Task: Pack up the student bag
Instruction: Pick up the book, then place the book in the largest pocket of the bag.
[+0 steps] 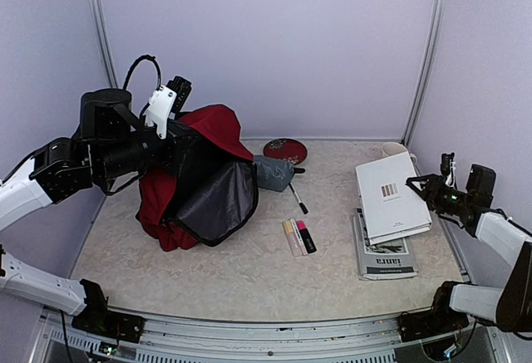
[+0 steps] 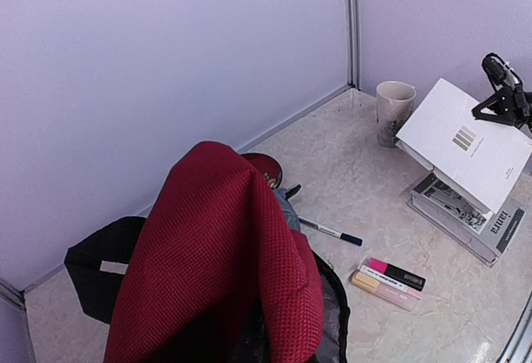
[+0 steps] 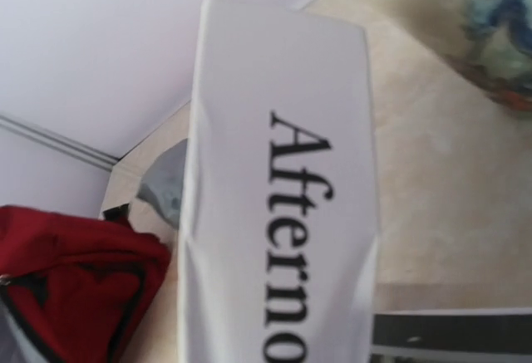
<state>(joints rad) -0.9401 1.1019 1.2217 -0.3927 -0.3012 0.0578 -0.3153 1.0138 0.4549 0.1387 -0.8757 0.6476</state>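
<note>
Bag sits left on worktop, left gripper pinching its red top to hold the mouth open; right gripper clamps white book edge, tilted up, probably for packing.

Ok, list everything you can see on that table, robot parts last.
bag: one, dark red with grey lining, left side, held up
pouch: one, grey, against the bag's right side
disc: one, dark red, behind the pouch
pen: one, white with dark ends, centre
highlighters: three, pink, white and pale yellow, side by side, front centre
book: one, white, right side, tilted up
magazine: one seen, black-and-white print, under the book
mug: one, cream, patterned, far right corner
left gripper: one, shut on the bag
right gripper: one, shut on the book's edge
</note>
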